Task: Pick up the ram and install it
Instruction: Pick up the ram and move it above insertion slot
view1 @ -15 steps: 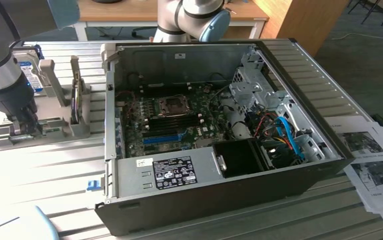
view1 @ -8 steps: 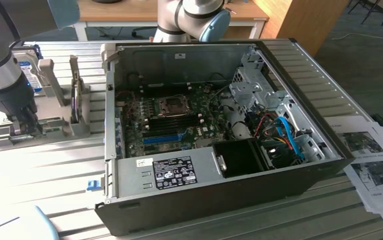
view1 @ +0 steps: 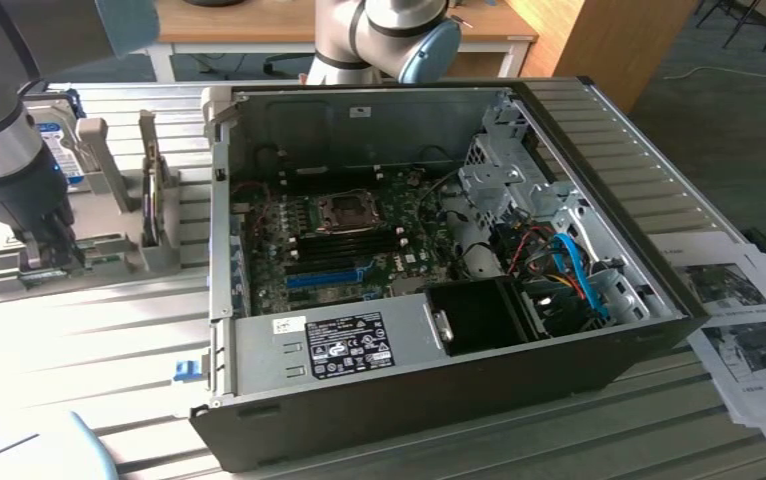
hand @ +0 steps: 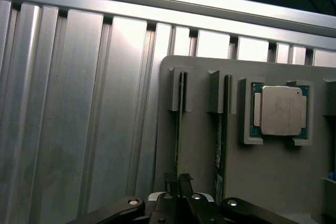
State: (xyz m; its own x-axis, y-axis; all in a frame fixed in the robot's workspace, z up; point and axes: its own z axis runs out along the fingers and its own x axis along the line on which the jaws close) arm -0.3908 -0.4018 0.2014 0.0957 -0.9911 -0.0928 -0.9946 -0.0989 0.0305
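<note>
- Pincer (hand: 178,178) was low over the grey holder (hand: 273,182). Jaws were narrow, with dark fingers (hand: 186,181) pinched on the thin edge of the ram (hand: 180,108).
- Ram stood on edge in the holder's outermost slot, seated in it and not lifted. It ran from the slot's end bracket back under the pincer.
- Second stick (hand: 223,124) stood on edge in the next slot, parallel to the ram, close by and not touching it. The pincer was not on it.
- Processor chip (hand: 281,109), with a silver lid, lay flat in a square pocket just beside the second stick's slot.
- Holder sat on the ribbed aluminium counter (hand: 68,108).
- In the exterior view, the arm (view1: 10,150) came down at the exterior view's left. Pincer (view1: 47,262) was at the holder (view1: 106,262), with the ram hidden behind it there.
- Hard drive (view1: 60,150) stood upright behind the arm, partly covered by it.
- Open computer case (view1: 597,150) lay on its side mid-counter (view1: 116,330), close beside the holder. Motherboard (view1: 343,235) was exposed, with a blue slot (view1: 323,277) across it.
- Printed sheets (view1: 750,330) lay at the exterior view's right of the case.
</note>
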